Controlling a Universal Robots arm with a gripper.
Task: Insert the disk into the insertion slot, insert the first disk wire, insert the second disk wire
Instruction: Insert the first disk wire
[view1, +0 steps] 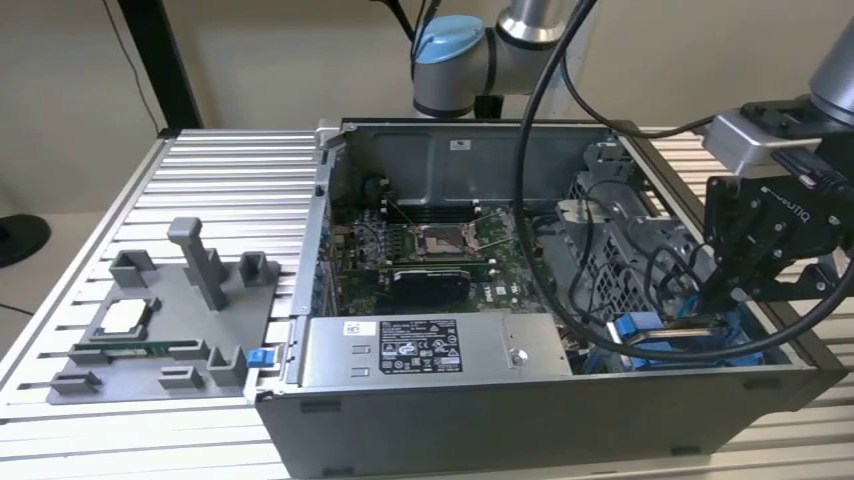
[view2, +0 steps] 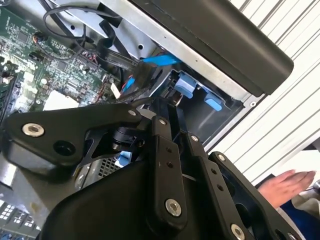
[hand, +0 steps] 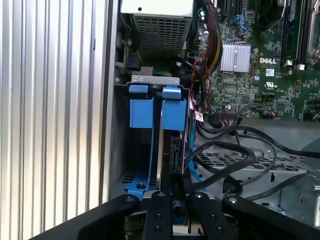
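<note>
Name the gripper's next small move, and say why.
Probably a short, straight push deeper into the bay: the disk stands edge-on there beside a second blue carrier, the gripper sits right at its near end, and whether it is fully seated cannot be told.

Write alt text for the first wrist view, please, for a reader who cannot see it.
The gripper hangs close to the disk, which stands edge-on in its blue frame inside an open computer case. Black cables and a green motherboard lie beside the disk; a ribbed metal table is on the other side.
</note>
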